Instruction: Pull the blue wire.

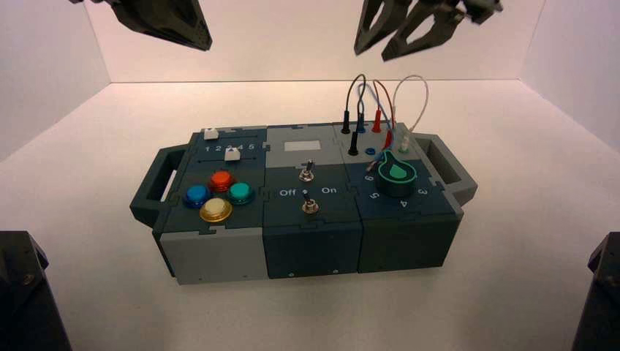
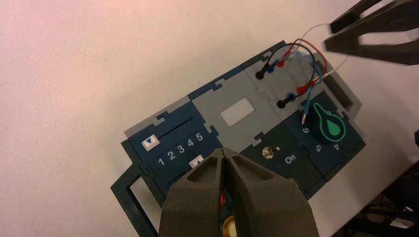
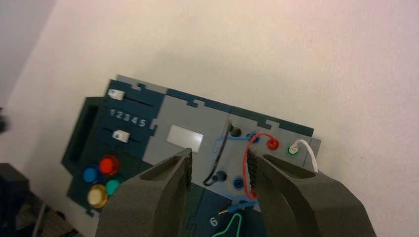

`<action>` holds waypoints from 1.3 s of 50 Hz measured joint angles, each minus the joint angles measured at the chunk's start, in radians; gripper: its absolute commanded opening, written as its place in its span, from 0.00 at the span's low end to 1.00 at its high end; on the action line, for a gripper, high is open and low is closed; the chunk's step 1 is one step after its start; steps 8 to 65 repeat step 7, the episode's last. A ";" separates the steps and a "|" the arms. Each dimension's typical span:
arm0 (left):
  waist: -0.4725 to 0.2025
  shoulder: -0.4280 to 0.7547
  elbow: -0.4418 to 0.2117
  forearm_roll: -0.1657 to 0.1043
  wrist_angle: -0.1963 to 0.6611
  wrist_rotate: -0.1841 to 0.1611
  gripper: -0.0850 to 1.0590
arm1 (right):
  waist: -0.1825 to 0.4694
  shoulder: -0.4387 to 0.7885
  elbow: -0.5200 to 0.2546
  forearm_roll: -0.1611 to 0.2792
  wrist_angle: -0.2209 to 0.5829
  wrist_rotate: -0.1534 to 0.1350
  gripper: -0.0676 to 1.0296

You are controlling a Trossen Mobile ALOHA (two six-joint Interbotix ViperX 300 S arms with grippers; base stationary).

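The box (image 1: 307, 212) sits on the white desk (image 1: 512, 292). Nearest on it is a cluster of four round buttons (image 1: 218, 196), with two toggle switches (image 1: 308, 189) in the middle and a green knob (image 1: 395, 175) at the right. Behind the knob, the blue wire (image 2: 311, 81) has one plug still in a far socket, while its other plug lies loose beside the knob. Black, red and white wires loop there too. Above the wire corner, the right gripper (image 3: 219, 170) hangs with its fingers spread apart, holding nothing. The left gripper (image 2: 225, 158) hangs high over the box's left half, fingers pressed together, empty.
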 measured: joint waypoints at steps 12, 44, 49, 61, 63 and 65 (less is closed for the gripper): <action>0.000 0.012 -0.008 0.000 -0.005 0.000 0.05 | 0.000 -0.035 0.002 -0.003 0.017 0.000 0.60; 0.000 0.012 -0.008 0.000 -0.005 0.000 0.05 | 0.000 -0.035 0.002 -0.003 0.017 0.000 0.60; 0.000 0.012 -0.008 0.000 -0.005 0.000 0.05 | 0.000 -0.035 0.002 -0.003 0.017 0.000 0.60; 0.000 0.012 -0.008 0.000 -0.005 0.000 0.05 | 0.000 -0.035 0.002 -0.003 0.017 0.000 0.60; 0.000 0.012 -0.008 0.000 -0.005 0.000 0.05 | 0.000 -0.035 0.002 -0.003 0.017 0.000 0.60; 0.000 0.012 -0.008 0.000 -0.005 0.000 0.05 | 0.000 -0.035 0.002 -0.003 0.017 0.000 0.60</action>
